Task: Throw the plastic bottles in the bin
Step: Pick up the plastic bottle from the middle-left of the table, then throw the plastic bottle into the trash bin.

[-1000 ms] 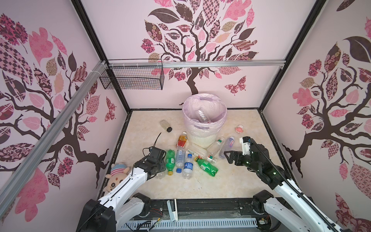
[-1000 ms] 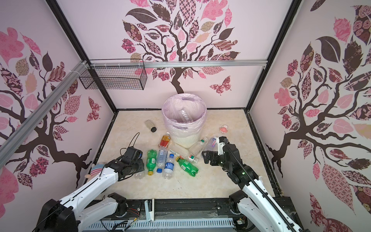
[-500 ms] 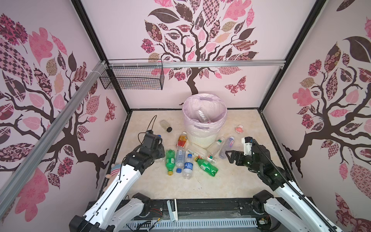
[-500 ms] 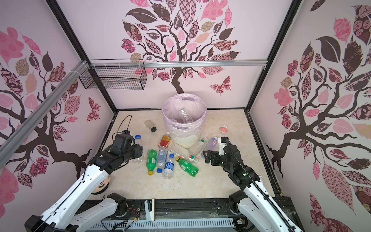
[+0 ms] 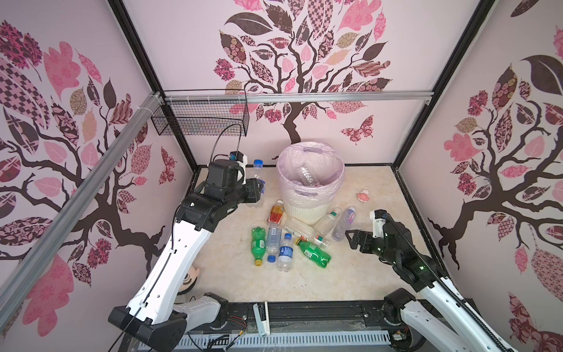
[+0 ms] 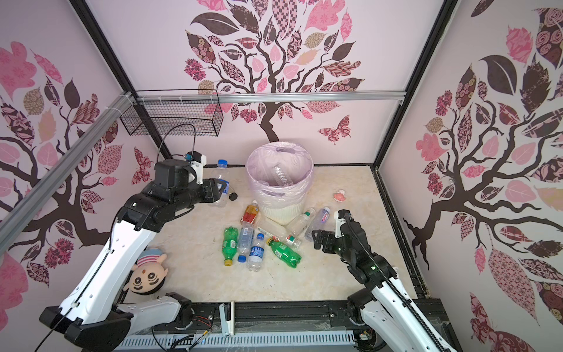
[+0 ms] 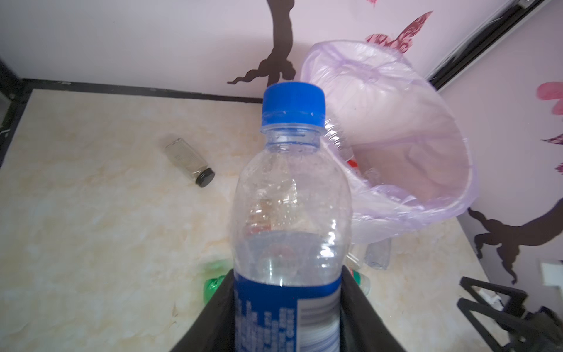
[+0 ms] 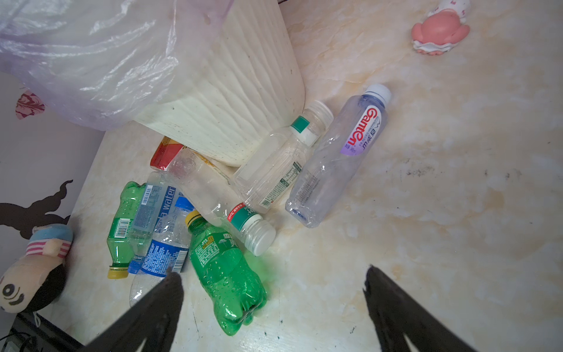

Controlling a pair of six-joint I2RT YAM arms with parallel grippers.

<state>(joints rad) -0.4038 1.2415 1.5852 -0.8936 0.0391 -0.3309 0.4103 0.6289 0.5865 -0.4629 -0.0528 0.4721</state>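
held bottle (image 7: 289,198): clamped at its blue label by left gripper (image 5: 258,189), carried upright just beside bin (image 5: 308,210) | handling: judged light, thin-walled, easily crushed, slick; mid-body label grip favoured | right gripper (image 8: 272,272): fingers held apart above floor bottles (image 5: 283,240)

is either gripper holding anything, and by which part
The left gripper holds the blue-capped bottle around its blue label, mid-body; right gripper is open and empty.
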